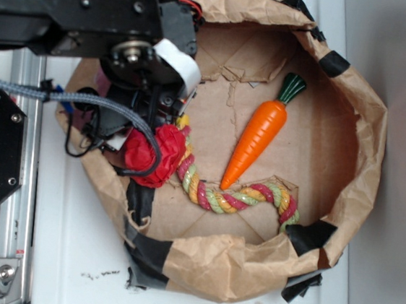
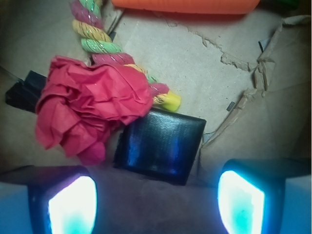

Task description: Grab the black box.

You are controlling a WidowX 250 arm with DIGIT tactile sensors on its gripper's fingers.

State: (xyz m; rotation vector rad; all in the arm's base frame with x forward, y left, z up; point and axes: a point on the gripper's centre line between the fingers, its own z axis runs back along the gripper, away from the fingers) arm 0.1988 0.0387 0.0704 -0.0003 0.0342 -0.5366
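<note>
White table, with a crumpled brown paper bag forming a shallow basin taped at the rim. Inside: orange toy carrot, braided rope toy, red paper ball. Wrist view shows the black box lying flat on the bag floor, touching the red paper ball's edge and just beside the rope's end. Pincer is spread, nothing held, both fingertips above and short of the box. Reads as approach step, grasp not started. Next move: advance and descend to straddle the box, avoiding the ball, then close.
</note>
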